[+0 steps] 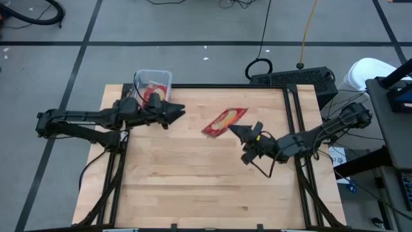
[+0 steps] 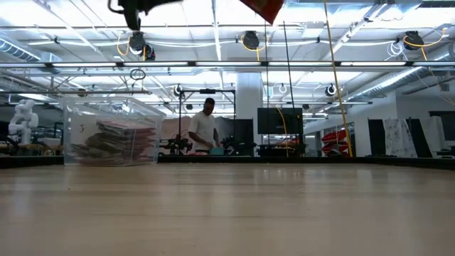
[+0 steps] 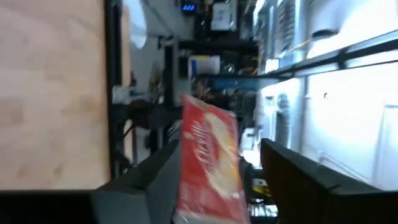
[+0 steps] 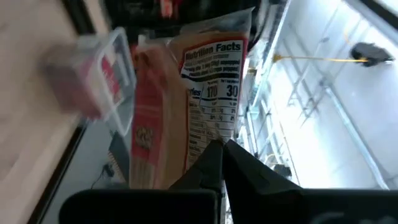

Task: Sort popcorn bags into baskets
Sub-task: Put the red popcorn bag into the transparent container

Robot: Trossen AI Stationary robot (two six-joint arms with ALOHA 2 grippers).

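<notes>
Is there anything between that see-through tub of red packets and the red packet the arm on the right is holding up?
Yes. From above, the left gripper sits between the tub and the packet held by the right gripper. Otherwise only bare table.

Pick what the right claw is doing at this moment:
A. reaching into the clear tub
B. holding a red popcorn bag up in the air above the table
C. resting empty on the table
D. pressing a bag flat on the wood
B: the right claw is shut on the edge of a red popcorn bag, and the low view shows that bag hanging high above the table.
</notes>
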